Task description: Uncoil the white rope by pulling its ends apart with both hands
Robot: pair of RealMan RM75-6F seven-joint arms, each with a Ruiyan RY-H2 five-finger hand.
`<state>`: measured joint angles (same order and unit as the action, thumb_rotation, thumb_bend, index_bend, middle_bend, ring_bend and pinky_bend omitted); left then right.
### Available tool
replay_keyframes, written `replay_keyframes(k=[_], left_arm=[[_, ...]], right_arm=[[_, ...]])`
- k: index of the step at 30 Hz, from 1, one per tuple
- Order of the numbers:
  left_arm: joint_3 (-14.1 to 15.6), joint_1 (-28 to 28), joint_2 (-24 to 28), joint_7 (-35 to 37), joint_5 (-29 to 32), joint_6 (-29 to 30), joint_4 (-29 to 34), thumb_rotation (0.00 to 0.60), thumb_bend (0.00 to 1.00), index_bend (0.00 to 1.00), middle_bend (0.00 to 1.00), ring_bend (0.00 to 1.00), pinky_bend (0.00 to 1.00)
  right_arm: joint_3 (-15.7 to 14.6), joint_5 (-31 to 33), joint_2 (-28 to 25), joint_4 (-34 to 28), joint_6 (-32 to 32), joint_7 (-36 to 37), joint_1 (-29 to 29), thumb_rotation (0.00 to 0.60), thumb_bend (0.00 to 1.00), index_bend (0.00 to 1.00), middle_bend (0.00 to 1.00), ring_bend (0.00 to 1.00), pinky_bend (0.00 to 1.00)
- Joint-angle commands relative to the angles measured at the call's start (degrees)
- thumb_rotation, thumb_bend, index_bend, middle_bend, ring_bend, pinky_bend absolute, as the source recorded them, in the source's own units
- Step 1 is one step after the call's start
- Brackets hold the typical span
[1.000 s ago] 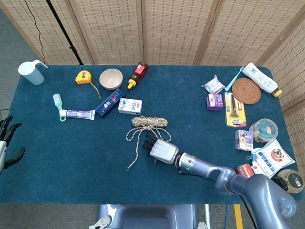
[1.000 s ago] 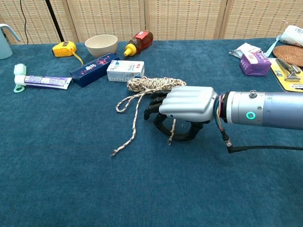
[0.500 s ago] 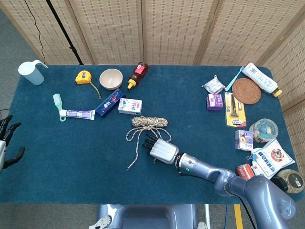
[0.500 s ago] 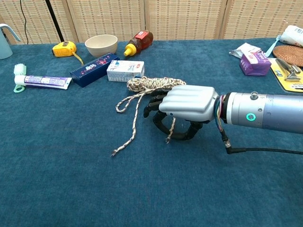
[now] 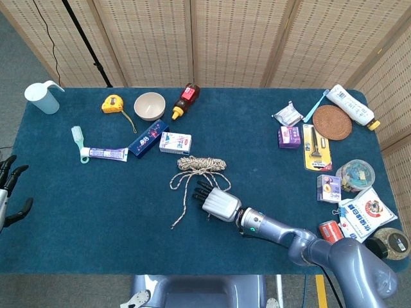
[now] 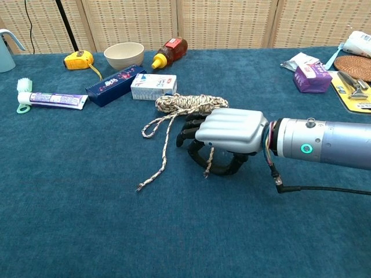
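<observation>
The white rope lies mid-table as a short coiled bundle (image 5: 202, 164) (image 6: 191, 103). One long loose end (image 5: 182, 205) (image 6: 156, 165) trails toward the near edge on the left side. My right hand (image 5: 218, 202) (image 6: 229, 132) sits palm down just in front of the coil. Its dark fingers curl around the second, shorter rope end (image 6: 207, 162), which hangs out beneath the palm. My left hand (image 5: 9, 192) stays off the table's left edge, far from the rope, fingers spread and holding nothing; the chest view does not show it.
Behind the coil stand a small white box (image 5: 174, 142) (image 6: 153, 86) and a dark blue box (image 5: 148, 138), with a toothpaste tube (image 5: 103, 154) to their left. A bowl (image 5: 149, 105), yellow tape measure (image 5: 112, 103) and sauce bottle (image 5: 186, 99) sit further back. Several items crowd the right side.
My right hand has barely moved, with the short rope end still inside its curled fingers. The coil, the long end and my left hand have not moved.
</observation>
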<state>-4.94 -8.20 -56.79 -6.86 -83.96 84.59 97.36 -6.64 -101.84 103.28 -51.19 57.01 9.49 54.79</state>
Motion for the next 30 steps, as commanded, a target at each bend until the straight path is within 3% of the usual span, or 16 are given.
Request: replay_keyframes(k=[1, 15, 25, 30], left_arm=[[0.00, -0.04, -0.02, -0.03, -0.03, -0.03, 0.03, 0.525, 0.34, 0.17, 0.05, 0.09, 0.01], [-0.04, -0.23, 0.19, -0.20, -0.25, -0.13, 0.44, 0.525, 0.34, 0.17, 0.05, 0.09, 0.01], [0.48, -1.50, 0.08, -0.73, -1.79, -1.90, 0.63, 0.525, 0.34, 0.18, 0.05, 0.09, 0.01], [1.15, -3.48, 0.06, -1.00, -5.62, -3.54, -0.18, 0.525, 0.34, 0.24, 0.07, 0.11, 0.01]], right_arm=[[-0.02, -0.02, 0.23, 0.31, 0.10, -0.02, -0.12, 0.600, 0.43, 0.55, 0.18, 0.12, 0.00], [0.67, 0.56, 0.31, 0.16, 1.71, 0.49, -1.06, 0.600, 0.43, 0.64, 0.24, 0.15, 0.00], [2.57, 2.87, -2.17, -4.34, 3.36, 0.39, -2.70, 0.600, 0.43, 0.66, 0.27, 0.18, 0.00], [4.01, 4.99, -3.88, -7.13, 4.07, 0.05, -4.09, 0.600, 0.43, 0.66, 0.27, 0.18, 0.00]])
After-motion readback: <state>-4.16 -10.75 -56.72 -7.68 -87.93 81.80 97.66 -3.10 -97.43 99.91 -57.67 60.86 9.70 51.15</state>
